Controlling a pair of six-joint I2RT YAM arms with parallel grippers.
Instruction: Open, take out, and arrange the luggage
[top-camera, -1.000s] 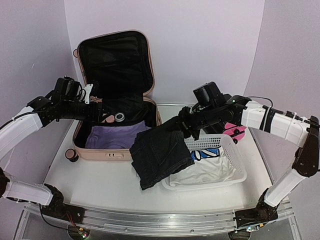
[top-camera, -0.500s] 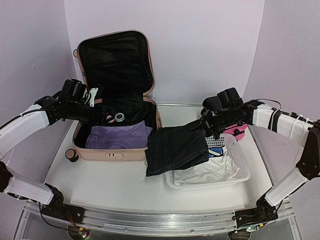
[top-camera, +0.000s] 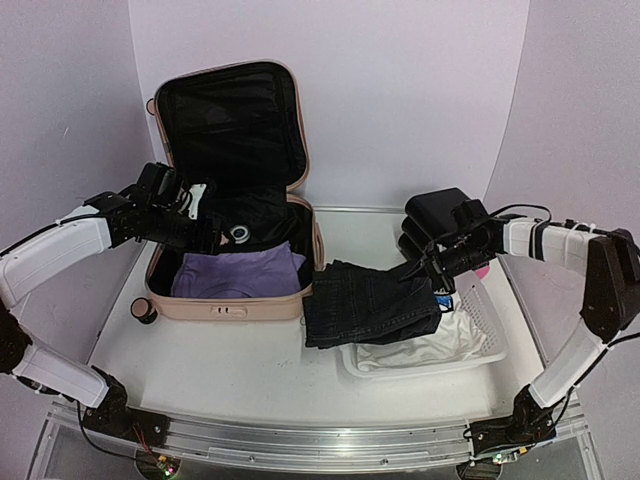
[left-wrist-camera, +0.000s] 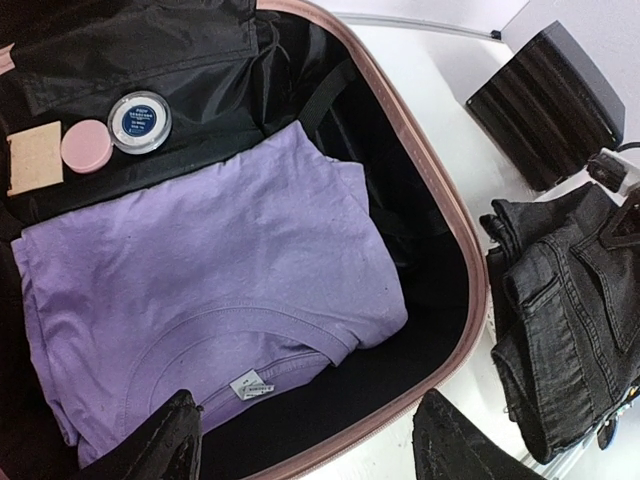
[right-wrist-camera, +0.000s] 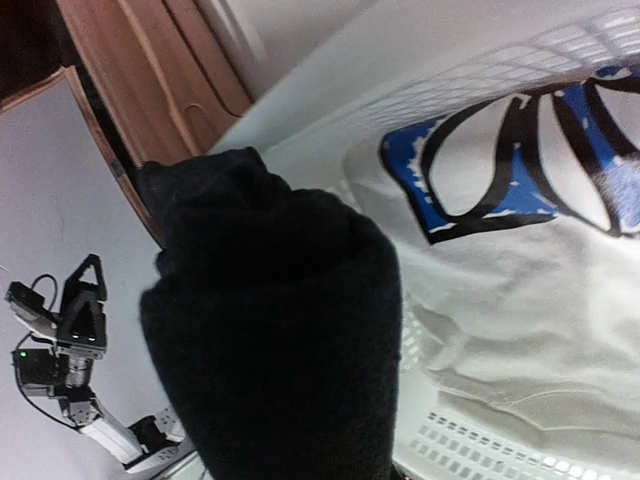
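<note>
The luggage (top-camera: 226, 308), a pale pink hard-shell suitcase, lies open with its black-lined lid (top-camera: 230, 125) standing up. A folded purple shirt (left-wrist-camera: 200, 290) fills its base. My left gripper (left-wrist-camera: 310, 452) hovers open over the shirt's collar end, touching nothing. My right gripper (top-camera: 436, 268) is shut on a pair of black jeans (top-camera: 368, 302), which hangs over the left end of the white basket (top-camera: 492, 345). In the right wrist view the bunched jeans (right-wrist-camera: 280, 330) hide the fingers.
A white shirt with a blue print (right-wrist-camera: 520, 250) lies in the basket. A black drawer box (left-wrist-camera: 550, 100) stands behind the basket. A round tin (left-wrist-camera: 139, 120), a pink disc (left-wrist-camera: 86, 145) and a tan pad (left-wrist-camera: 33, 160) sit at the suitcase's back.
My right gripper has carried the jeans to the right and lower, from beside the suitcase to the basket. The left gripper has shifted slightly right over the suitcase.
</note>
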